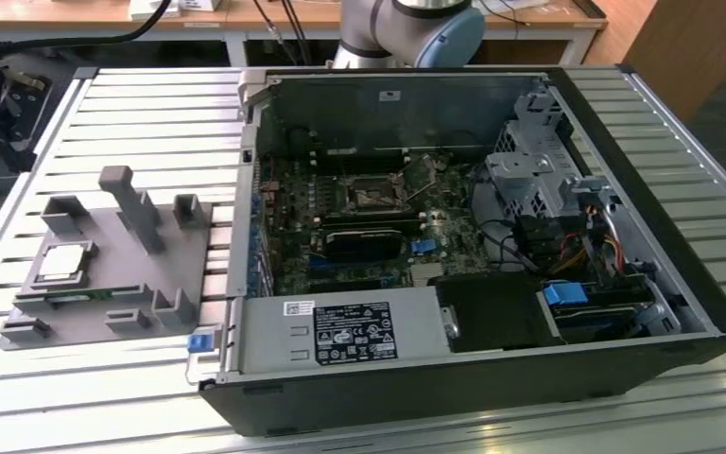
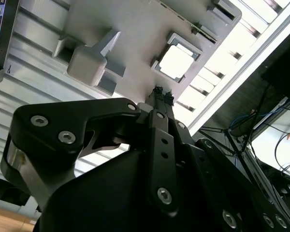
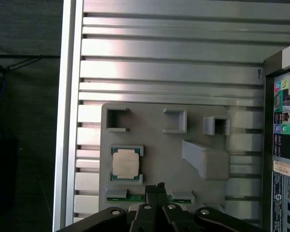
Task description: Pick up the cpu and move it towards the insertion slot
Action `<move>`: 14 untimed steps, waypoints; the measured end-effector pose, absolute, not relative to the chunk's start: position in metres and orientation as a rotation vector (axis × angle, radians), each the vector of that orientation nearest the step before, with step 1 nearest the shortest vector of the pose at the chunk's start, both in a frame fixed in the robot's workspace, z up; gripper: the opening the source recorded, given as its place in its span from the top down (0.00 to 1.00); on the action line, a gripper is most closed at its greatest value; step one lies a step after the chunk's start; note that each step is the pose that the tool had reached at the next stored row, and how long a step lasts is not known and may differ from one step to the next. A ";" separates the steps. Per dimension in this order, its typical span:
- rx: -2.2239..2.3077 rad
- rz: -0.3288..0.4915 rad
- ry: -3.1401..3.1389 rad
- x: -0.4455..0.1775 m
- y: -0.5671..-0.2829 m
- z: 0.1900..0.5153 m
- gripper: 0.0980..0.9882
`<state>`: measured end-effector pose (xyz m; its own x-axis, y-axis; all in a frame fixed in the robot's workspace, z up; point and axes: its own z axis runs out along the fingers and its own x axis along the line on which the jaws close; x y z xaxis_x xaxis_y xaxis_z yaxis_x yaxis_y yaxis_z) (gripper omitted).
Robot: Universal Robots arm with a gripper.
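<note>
Gripper [image 3: 157,186] of black metal pressed together, empty; I see the silvery square cpu [image 3: 124,163] nearby in its grey plastic fixture [image 3: 154,145].

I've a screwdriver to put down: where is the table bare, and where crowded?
In the exterior view, bare table slats lie behind the grey fixture, bordered by the table's edge and the computer case. Crowded: the fixture, holding the cpu, and the case's inside.

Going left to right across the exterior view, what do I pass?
cpu → grey post → blue clip → insertion slot → drive cage
</note>
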<state>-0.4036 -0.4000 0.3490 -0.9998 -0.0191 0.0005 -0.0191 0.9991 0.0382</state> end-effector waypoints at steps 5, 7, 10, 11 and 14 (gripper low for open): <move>0.030 -0.060 -3.140 -0.406 -0.400 0.346 0.99; 0.030 -0.060 -3.140 -0.407 -0.400 0.345 0.99; 0.030 -0.060 -3.140 -0.407 -0.400 0.344 0.99; 0.030 -0.060 -3.140 -0.407 -0.400 0.343 0.99; 0.030 -0.060 -3.140 -0.407 -0.401 0.340 0.92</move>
<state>-0.4074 -0.4012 0.3396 -0.9998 -0.0192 0.0007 -0.0191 0.9991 0.0382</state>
